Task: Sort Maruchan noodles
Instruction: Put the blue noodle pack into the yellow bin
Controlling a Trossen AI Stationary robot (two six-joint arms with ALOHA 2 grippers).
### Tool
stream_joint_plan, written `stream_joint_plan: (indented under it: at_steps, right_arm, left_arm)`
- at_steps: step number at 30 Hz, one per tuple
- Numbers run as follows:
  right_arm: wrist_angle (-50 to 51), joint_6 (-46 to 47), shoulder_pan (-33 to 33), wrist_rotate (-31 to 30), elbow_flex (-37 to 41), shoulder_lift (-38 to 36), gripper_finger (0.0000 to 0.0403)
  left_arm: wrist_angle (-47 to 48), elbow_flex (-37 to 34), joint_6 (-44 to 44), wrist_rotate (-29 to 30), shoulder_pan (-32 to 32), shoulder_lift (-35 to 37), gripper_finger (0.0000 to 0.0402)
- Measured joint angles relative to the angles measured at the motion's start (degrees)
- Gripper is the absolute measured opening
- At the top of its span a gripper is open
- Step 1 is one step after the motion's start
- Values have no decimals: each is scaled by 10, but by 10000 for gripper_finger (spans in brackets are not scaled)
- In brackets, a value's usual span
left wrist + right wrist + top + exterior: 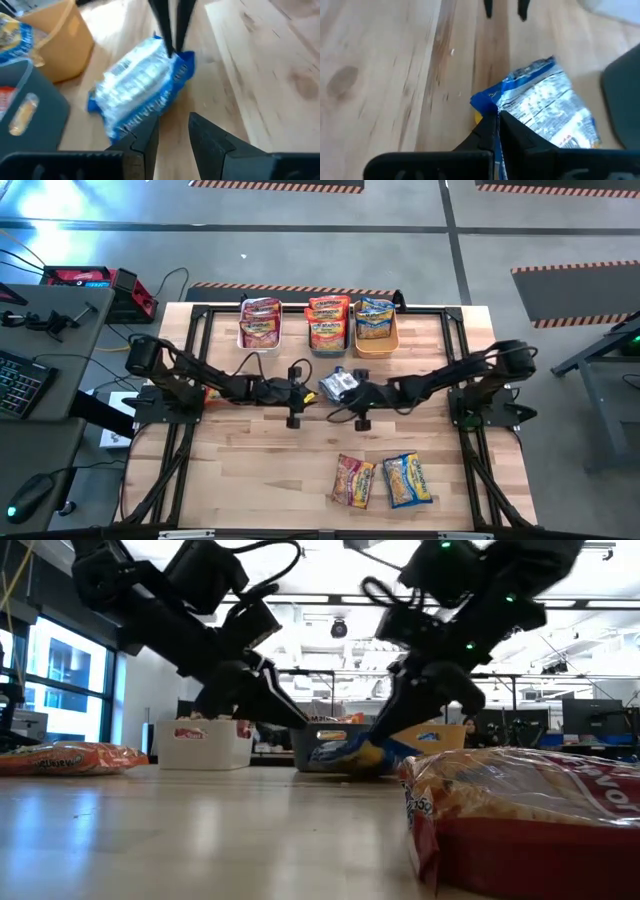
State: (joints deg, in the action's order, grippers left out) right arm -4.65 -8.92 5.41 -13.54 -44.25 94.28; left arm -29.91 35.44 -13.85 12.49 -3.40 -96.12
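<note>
Two end effectors, right end effector (496, 122) pinching blue packet (547, 110) corner, left end effector (174, 132) spread, empty, high view hides pinch

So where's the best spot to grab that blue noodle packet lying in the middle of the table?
Probably its thin crimped end seam. The blue packet is tilted, with its pinched end off the table, and the puffy middle is hard to pinch, but the flat edge sticks out. The right gripper has its fingers shut on that seam, coming in low from the right. The left gripper sits opposite, fingers apart.
</note>
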Motion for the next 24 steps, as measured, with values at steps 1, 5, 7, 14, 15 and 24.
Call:
stream_joint_plan:
  at_steps: [1, 5, 7, 14, 15, 24]
  right_arm:
    - [-19, 2, -2, 3, 17, -13, 0]
    - [-71, 26, -13, 19, 66, -58, 0]
    - [-82, 35, -17, 27, 81, -75, 0]
    - [-91, 52, -30, 49, 96, -96, 0]
    - [-83, 58, -32, 51, 96, -96, 0]
    - [-40, 10, 11, 28, 88, -83, 101]
  left_arm:
    - [-3, 0, 0, 1, 3, 0, 96]
    - [0, 1, -3, 2, 13, 0, 108]
    - [1, 6, -2, 1, 14, -3, 120]
    - [9, 39, -1, -30, 14, -4, 187]
    - [16, 44, -4, -34, 14, -6, 197]
    - [64, 48, -19, -29, 25, -31, 220]
